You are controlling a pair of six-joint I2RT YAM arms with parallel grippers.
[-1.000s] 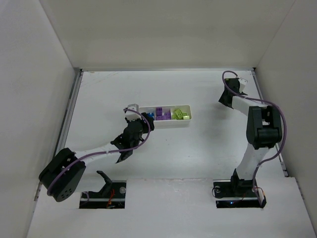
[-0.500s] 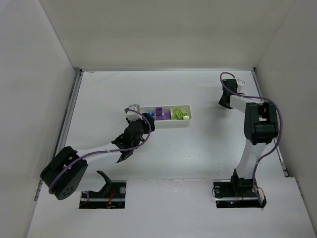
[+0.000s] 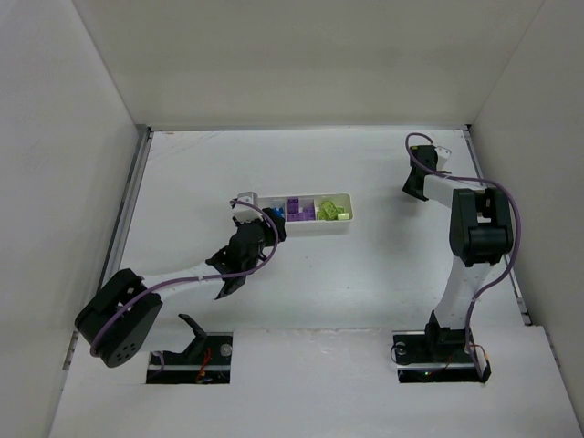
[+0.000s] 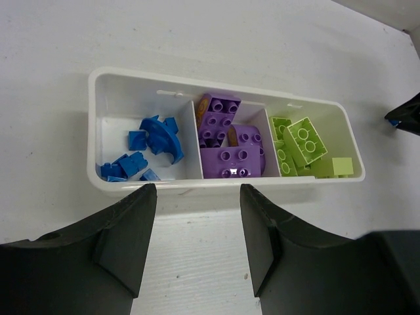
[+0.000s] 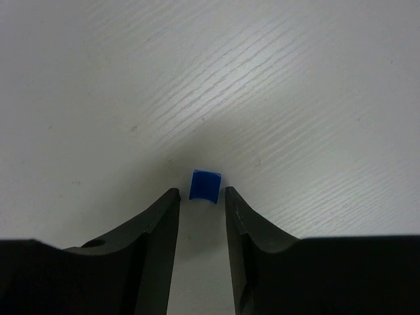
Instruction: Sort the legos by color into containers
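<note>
The white three-compartment tray [image 3: 338, 219] lies mid-table. In the left wrist view its rim [image 4: 223, 186] runs just beyond my fingertips, with small blue pieces [image 4: 154, 138] in the left compartment, purple blocks [image 4: 226, 141] in the middle and lime-green bricks [image 4: 302, 141] on the right. My left gripper [image 4: 197, 193] is open and empty above the table, just short of the tray; it also shows in the top view [image 3: 265, 230]. My right gripper [image 5: 200, 195] is open and low over the table at the far right [image 3: 412, 187]. A single small blue piece [image 5: 205, 185] lies just past its fingertips.
White walls close in the table on the left, back and right. The right gripper works near the back right corner. In the left wrist view the right gripper's dark tip [image 4: 405, 115] shows at the right edge, beyond the tray's green end.
The right arm's elbow has swung a little to the left and its gripper has settled lower over the blue piece. The left arm has barely moved.
</note>
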